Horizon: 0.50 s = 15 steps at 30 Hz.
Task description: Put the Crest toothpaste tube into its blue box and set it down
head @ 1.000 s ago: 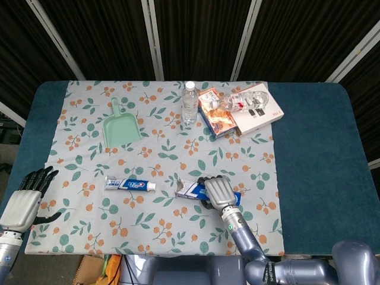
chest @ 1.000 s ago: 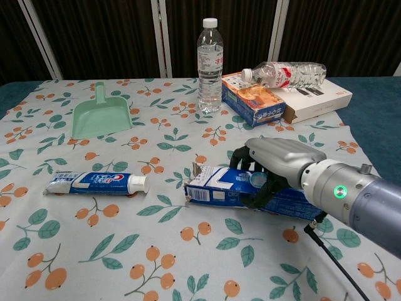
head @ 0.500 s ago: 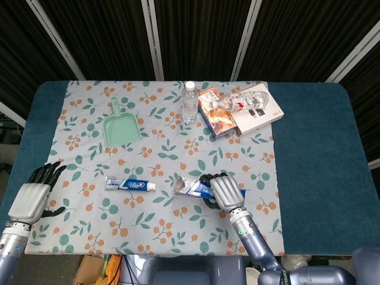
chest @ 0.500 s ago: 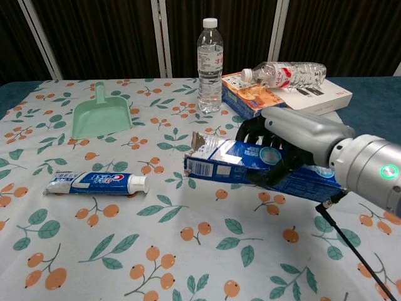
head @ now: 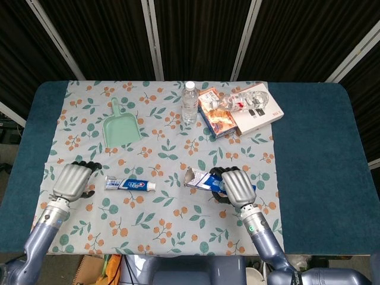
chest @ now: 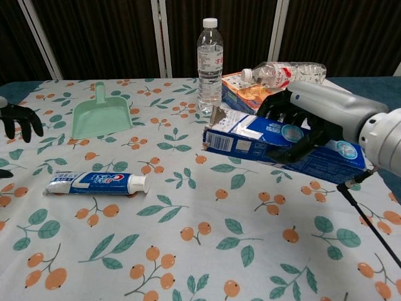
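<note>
The Crest toothpaste tube (head: pixel 130 184) (chest: pixel 99 183) lies flat on the floral cloth, cap toward the right. My right hand (head: pixel 237 185) (chest: pixel 313 119) grips the long blue box (head: pixel 205 180) (chest: pixel 279 141) and holds it above the cloth, its torn open end facing left toward the tube. My left hand (head: pixel 72 180) (chest: pixel 17 116) hovers open just left of the tube, fingers apart, holding nothing; the chest view shows only its dark fingertips at the left edge.
A green dustpan (head: pixel 120 127) (chest: pixel 100 115) lies at the back left. An upright water bottle (head: pixel 189 103) (chest: pixel 210 58) stands at the back centre. Beside it are a snack box (head: pixel 215 116), a white box (head: pixel 256 111) and a bottle lying on them (chest: pixel 288 73).
My right hand has lifted the blue box off the cloth and carried it up and right. My left hand has moved in from the table's left edge to just beside the tube.
</note>
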Each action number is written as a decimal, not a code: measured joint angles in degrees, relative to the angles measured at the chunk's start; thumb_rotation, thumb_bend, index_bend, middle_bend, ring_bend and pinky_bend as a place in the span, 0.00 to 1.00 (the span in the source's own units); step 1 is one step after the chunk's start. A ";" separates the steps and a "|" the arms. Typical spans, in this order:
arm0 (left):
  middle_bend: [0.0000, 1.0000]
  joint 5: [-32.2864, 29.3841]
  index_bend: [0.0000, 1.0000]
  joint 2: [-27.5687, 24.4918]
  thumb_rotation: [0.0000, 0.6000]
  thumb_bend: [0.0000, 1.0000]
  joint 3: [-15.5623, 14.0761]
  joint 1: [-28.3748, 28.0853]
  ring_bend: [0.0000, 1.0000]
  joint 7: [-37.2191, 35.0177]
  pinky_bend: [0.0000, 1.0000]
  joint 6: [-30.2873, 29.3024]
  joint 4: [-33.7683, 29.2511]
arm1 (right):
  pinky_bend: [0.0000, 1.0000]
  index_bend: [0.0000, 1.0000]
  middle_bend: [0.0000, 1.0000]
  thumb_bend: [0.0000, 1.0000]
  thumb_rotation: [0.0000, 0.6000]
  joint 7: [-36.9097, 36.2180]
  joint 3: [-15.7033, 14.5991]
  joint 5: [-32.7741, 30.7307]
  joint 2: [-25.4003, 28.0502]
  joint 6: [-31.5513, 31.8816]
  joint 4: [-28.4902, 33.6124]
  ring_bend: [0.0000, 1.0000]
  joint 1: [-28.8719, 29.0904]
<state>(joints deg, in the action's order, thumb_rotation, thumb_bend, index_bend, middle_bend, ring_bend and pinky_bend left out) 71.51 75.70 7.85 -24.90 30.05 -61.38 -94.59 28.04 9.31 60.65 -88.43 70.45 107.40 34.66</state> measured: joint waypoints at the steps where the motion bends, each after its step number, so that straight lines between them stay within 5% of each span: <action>1: 0.40 -0.86 0.33 0.78 1.00 0.19 0.22 -0.70 0.39 1.25 0.44 0.52 0.33 | 0.37 0.41 0.49 0.33 1.00 -0.18 0.01 0.05 0.34 0.06 0.11 0.45 -0.15; 15: 0.44 -11.36 0.37 10.79 1.00 0.20 0.68 -8.12 0.41 12.39 0.45 5.36 7.17 | 0.37 0.41 0.49 0.33 1.00 -2.70 0.24 1.35 3.74 0.31 0.86 0.45 -1.62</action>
<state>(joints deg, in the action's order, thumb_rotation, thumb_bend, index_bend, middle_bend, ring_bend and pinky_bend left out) 60.15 86.49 8.52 -33.03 42.45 -56.02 -87.42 25.34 9.55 62.00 -84.68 70.76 108.26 33.05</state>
